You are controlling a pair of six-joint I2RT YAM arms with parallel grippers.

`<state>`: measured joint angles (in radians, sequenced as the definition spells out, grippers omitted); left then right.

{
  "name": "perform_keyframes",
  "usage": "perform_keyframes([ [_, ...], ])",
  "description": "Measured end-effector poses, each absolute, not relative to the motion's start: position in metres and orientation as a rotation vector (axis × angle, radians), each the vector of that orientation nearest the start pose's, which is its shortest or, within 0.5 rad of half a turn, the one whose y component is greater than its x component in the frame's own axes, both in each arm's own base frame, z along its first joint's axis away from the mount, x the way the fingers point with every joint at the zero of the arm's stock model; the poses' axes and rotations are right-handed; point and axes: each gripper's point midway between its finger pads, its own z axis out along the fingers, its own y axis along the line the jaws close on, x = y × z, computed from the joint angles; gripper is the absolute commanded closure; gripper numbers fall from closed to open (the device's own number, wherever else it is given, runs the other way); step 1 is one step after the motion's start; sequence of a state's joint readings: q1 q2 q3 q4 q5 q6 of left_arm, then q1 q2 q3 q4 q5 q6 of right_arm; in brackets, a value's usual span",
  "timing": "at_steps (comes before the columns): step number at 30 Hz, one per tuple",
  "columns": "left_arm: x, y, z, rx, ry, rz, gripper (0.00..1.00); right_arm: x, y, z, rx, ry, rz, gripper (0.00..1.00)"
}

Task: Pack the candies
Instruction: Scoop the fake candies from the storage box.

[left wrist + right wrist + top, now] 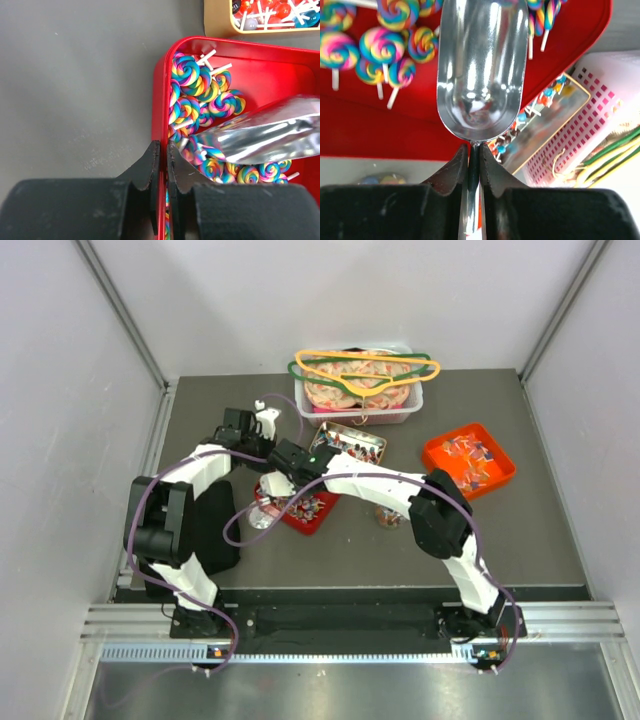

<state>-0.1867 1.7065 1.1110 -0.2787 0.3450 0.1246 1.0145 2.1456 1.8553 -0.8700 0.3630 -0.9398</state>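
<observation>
With left jaws clamped on the red tray's (158, 100) left wall and right jaws clamped on the scoop's (480, 65) handle, slide the bowl low under the candies (192, 90) heaped against that wall.

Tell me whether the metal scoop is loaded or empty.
Empty. The scoop shows only bare shiny metal in its bowl; the lollipops lie in the red tray.

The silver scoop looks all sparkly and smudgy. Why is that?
Right wrist view: the scoop works like a curved mirror, showing white light streaks and bent reflections. Left wrist view: it is a glary, smeared silver shape over the red tray, while the candies look sharp. Top view: the light looks even, with nothing blurred.
</observation>
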Motion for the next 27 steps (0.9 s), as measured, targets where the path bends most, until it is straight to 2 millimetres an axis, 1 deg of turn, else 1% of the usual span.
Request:
perform_keyframes([
  [4,0.396,-0.13,0.076,0.522,2.384,-0.445,1.0,0.333,0.368,0.099,-2.149,1.595,-0.441,1.0],
  [8,0.393,-0.132,0.076,0.512,2.4,-0.454,1.0,0.327,0.381,0.096,-2.141,1.574,-0.392,1.0],
  [10,0.393,-0.131,0.076,0.508,2.403,-0.445,1.0,0.323,0.385,0.093,-2.145,1.559,-0.397,1.0],
  [11,0.393,-0.13,0.076,0.505,2.406,-0.439,1.0,0.321,0.385,0.091,-2.147,1.555,-0.4,1.0],
  [16,0.388,-0.127,0.075,0.502,2.44,-0.431,1.0,0.311,0.383,0.071,-2.16,1.533,-0.421,1.0],
  [22,0.387,-0.127,0.081,0.503,2.457,-0.423,1.0,0.307,0.389,0.079,-2.114,1.496,-0.408,1.0],
  [23,0.39,-0.126,0.084,0.499,2.456,-0.41,1.0,0.308,0.392,0.081,-2.099,1.49,-0.405,1.0],
  [27,0.391,-0.126,0.084,0.498,2.455,-0.407,1.0,0.309,0.39,0.082,-2.094,1.475,-0.415,1.0],
])
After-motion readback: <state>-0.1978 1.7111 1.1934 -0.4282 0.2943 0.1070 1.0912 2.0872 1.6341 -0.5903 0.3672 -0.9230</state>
